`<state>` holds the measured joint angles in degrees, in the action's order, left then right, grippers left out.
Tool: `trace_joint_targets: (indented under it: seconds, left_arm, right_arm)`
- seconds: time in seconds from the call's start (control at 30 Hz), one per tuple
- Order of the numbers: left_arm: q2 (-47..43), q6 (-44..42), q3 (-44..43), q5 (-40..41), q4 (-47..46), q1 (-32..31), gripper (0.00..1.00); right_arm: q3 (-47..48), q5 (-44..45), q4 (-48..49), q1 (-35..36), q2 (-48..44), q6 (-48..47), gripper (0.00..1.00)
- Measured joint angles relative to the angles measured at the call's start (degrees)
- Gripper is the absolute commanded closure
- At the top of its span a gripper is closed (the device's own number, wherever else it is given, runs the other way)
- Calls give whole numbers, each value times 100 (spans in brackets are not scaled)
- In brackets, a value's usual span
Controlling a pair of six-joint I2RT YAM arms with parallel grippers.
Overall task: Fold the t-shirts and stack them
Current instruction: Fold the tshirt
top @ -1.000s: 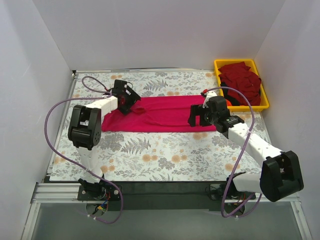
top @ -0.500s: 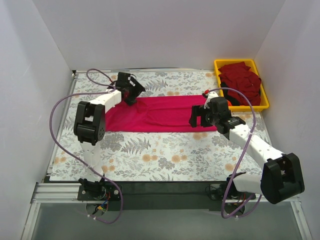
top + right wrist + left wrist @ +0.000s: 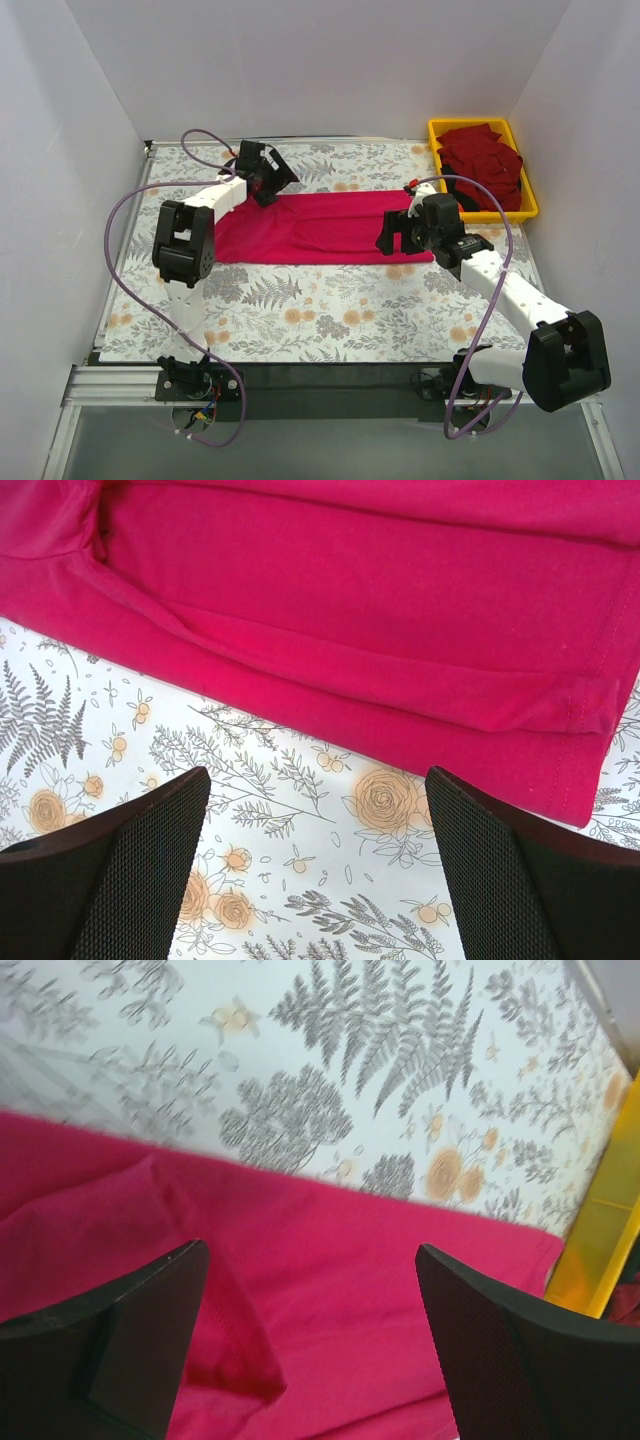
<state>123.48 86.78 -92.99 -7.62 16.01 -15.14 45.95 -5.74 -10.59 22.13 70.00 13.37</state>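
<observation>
Magenta t-shirt (image 3: 320, 228): long folded band across far half of worktop. Left gripper (image 3: 312, 1260) over its left end, right gripper (image 3: 318, 780) over its right near edge. Both sets of fingers apart, empty, likely poised for next fold. Crimson t-shirts (image 3: 482, 158) in yellow bin (image 3: 470, 122), far-right corner.

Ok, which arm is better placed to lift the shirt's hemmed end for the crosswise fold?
Right, probably: the right pincer hovers open at the pink shirt's hemmed edge; the left pincer sits over the opposite end.
</observation>
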Motion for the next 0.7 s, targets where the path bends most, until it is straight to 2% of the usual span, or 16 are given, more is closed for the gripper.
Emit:
trace_joint_targets:
  seconds: [0.2,0.37,0.5,0.7]
  left_arm:
    - [-1274,-262,1019,822,63,-103,23]
    - [-1945,-531,1290,1360,31,-452,26]
    - [-1836,-734,1357,1631,66,-859,28]
    - [-1141,-1049,1331,1932,205,-1239,33]
  right_arm:
    - [0,-98,-2,0,0,0,21]
    - [0,-129,0,0,-33,22,21]
    - [0,-151,-2,0,-111,37,21]
    - [-2,-146,-22,0,-254,37,21]
